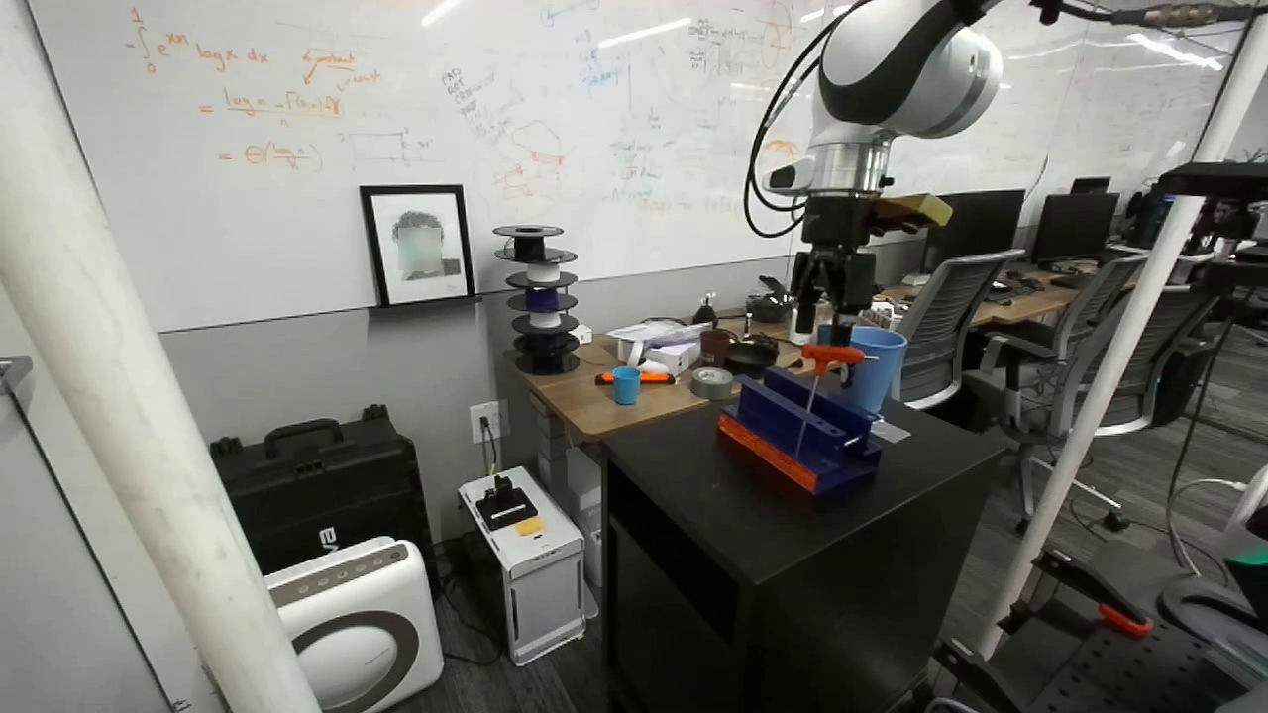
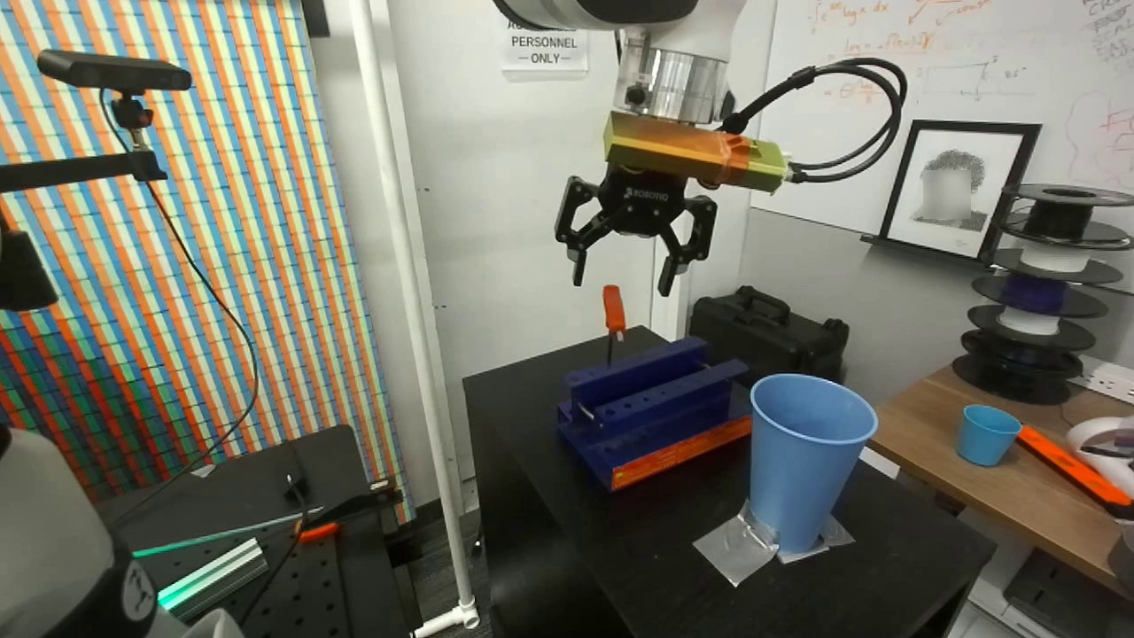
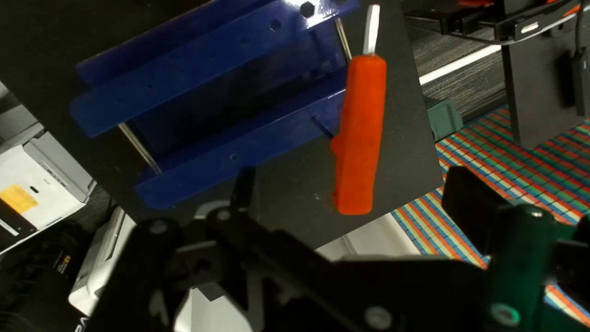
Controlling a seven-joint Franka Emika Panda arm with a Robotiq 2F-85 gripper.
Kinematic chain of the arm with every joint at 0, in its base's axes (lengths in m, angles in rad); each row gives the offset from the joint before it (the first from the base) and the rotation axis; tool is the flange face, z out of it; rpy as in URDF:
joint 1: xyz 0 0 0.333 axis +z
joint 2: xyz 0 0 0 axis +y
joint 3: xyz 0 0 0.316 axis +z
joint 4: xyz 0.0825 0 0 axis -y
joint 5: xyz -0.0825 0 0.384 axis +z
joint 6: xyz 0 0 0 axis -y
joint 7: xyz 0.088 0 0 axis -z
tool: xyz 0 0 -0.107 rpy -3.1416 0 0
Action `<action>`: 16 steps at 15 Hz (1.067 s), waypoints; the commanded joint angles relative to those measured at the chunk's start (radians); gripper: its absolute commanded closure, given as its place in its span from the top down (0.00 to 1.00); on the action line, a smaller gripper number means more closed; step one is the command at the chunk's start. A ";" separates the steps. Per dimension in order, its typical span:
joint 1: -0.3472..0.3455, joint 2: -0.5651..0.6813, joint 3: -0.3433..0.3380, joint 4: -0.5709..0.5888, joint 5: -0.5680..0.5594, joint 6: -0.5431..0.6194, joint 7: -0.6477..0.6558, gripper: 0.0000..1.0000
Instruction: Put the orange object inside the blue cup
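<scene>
Beneath the gripper [image 2: 622, 285], which is spread apart, the orange object [image 2: 613, 308] is held nearly upright by the blue box [image 2: 660, 399]. Its handle [image 3: 362, 133] is set crosswise to the closing line, about midway, so a descent seems called for; to the near right, in an exterior view, the blue cup [image 2: 806, 478] is seen.
</scene>
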 commanded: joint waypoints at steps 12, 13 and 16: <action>-0.022 -0.006 0.023 -0.085 -0.121 0.148 0.031 0.09; -0.025 -0.010 0.022 -0.086 -0.123 0.160 0.041 0.13; -0.035 -0.033 0.016 -0.080 -0.124 0.178 0.074 0.14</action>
